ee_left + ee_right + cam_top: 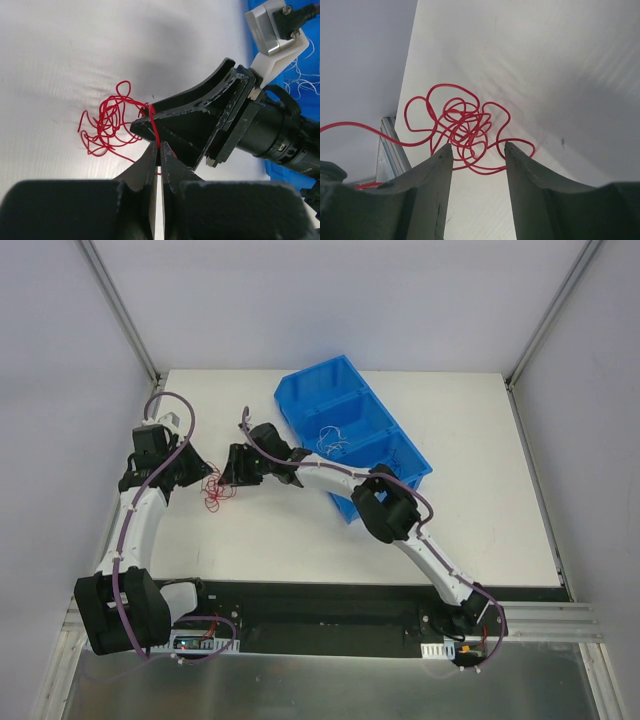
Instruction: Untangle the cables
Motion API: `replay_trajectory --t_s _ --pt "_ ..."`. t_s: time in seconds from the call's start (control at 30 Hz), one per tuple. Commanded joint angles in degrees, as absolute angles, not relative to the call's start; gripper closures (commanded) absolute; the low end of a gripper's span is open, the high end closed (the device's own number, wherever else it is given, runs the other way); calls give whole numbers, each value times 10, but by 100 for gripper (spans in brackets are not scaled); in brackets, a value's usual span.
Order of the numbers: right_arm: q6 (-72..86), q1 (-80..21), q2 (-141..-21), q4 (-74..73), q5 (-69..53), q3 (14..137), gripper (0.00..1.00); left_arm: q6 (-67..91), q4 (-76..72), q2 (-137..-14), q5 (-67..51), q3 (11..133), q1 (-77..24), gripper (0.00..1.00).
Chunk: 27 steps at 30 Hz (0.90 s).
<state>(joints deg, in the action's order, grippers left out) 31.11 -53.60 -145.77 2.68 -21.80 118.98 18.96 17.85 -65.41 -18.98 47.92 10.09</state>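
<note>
A tangle of thin red cable (pixel 213 494) lies on the white table between my two grippers. In the left wrist view my left gripper (pixel 159 148) is shut on one red strand that rises from the tangle (pixel 107 125). My right gripper (pixel 477 150) is open, its fingertips just short of the red loops (pixel 465 125), and one strand runs off to the left. From above, the left gripper (pixel 205 478) and right gripper (pixel 226 473) nearly meet over the cable. Thin white cables (pixel 333 441) lie in the blue bin. Dark cables run along both arms.
A blue bin (pixel 390 455) with three compartments lies at an angle behind the right arm. The right gripper's black body (pixel 200 122) crowds close in front of the left jaws. The table's left edge (pixel 395 150) is near the tangle.
</note>
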Motion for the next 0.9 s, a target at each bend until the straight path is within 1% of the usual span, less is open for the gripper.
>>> replay_trajectory --t_s 0.0,0.07,0.17,0.27,0.3,0.37,0.4,0.53,0.57,0.73,0.87 --pt "316 -552 -1456 44 -207 1222 51 178 162 -640 -201 478 98 100" --pt "320 -554 -1466 47 -214 1231 48 178 159 -639 -204 477 98 100" --pt "328 -559 -1480 46 -216 1246 47 178 154 -635 -214 475 98 100" --pt "332 -565 -1495 37 -204 1261 51 181 142 -615 -228 468 98 100" --pt "333 -567 -1501 33 -200 1265 55 185 140 -607 -235 468 98 100" --pt "352 -567 -1510 33 -201 1272 68 192 140 -585 -250 474 98 100" --pt "358 -568 -1515 33 -201 1274 73 198 140 -571 -256 478 98 100" --pt "364 -563 -1510 33 -190 1267 98 216 154 -513 -262 537 98 100" --pt "362 -560 -1503 33 -182 1256 99 221 160 -500 -256 560 98 100" --pt "352 -535 -1452 41 -134 1173 99 239 180 -443 -203 690 98 100" --pt "331 -514 -1427 37 -117 1151 99 249 178 -418 -156 802 98 100"
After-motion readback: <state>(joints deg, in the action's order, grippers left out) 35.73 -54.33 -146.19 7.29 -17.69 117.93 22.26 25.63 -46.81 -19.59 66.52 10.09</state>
